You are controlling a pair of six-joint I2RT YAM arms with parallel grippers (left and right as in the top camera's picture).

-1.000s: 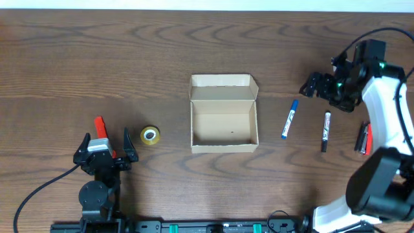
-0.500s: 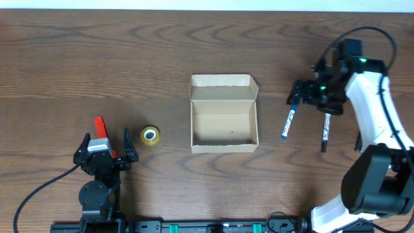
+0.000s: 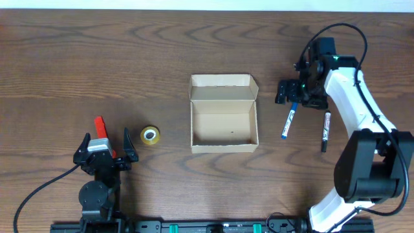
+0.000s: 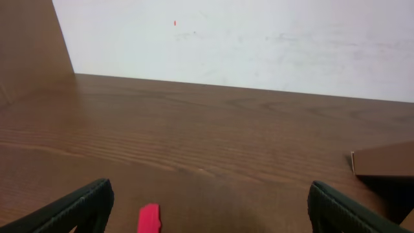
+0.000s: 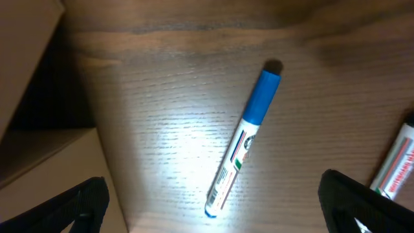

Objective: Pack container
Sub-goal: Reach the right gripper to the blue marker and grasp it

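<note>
Tan box (image 3: pixel 224 123), blue-capped white marker (image 5: pixel 241 148), black-capped marker (image 3: pixel 325 131), yellow tape (image 3: pixel 150 136), red box cutter, brown wood-grain table (image 3: pixel 65 65).

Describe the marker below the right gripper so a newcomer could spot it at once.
Find the open cardboard box mid-table. The marker nearest its right side, under the open right gripper, is the one. Its blue cap sets it apart from the black-capped marker further right.

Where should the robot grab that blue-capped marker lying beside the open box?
Mid-barrel on the blue-capped marker, coming straight down, fingers closing across its width. It lies flat on the table with bare wood along both long sides, so the open right hand can straddle it.
</note>
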